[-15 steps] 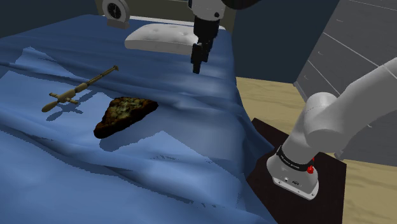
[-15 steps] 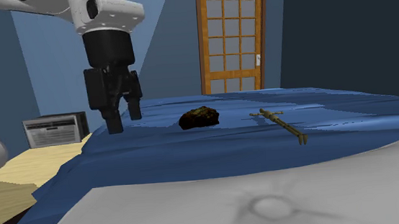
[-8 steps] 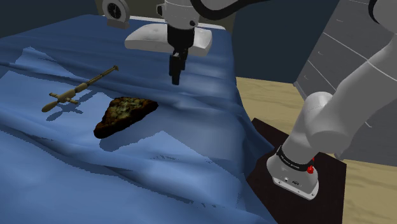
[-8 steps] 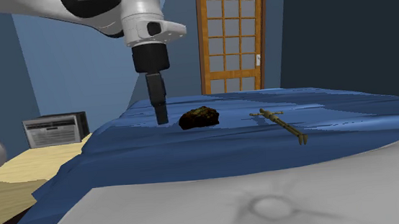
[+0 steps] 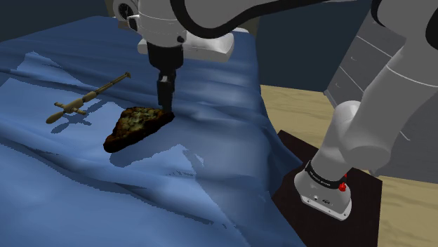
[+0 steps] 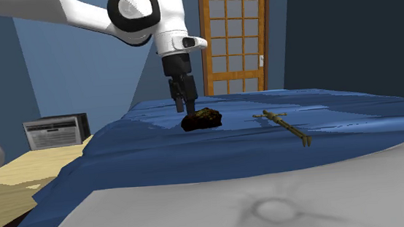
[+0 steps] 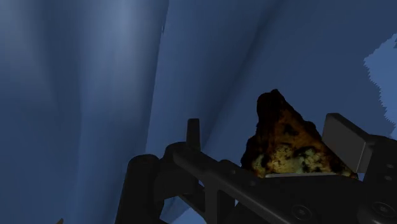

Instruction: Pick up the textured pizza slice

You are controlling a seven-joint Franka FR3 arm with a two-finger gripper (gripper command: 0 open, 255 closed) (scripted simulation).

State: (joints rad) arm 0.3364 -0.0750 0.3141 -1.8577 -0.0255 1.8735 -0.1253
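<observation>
"Since a moment before, those fingers [image 7: 343,141] had swung over from the pillow side and dropped low, hadn't they?"

"They had. They stood apart, fairly wide, holding nothing. The black gripper [image 5: 165,105] hung straight down at the pointed end of the pizza slice [image 5: 137,125]."

"Did they straddle it?"

"Loosely. From the hand's own camera the slice sat between them, but nearer one pad than the other. I couldn't tell whether that pad touched it."

"And where did the slice lie?"

"Flat on the rumpled blue bedspread [image 5: 210,161], crust end away from the arm's stand. A slim brass-coloured tool [image 5: 84,100] lay well apart, on the shoulder view's left, and the white pillow [image 5: 226,48] sat beyond, behind the wrist."

"How did you think it would handle?"

"Light, I judged, and fairly stiff, with a bumpy charred top that ought to give the pads some bite. The narrow tip looked the weakest part, likely to bend or crumble. I'd have closed across the side edges further back, where it was wider and thicker. The soft cover would give, so pressing down a little seemed needed to get round the edges."
</observation>
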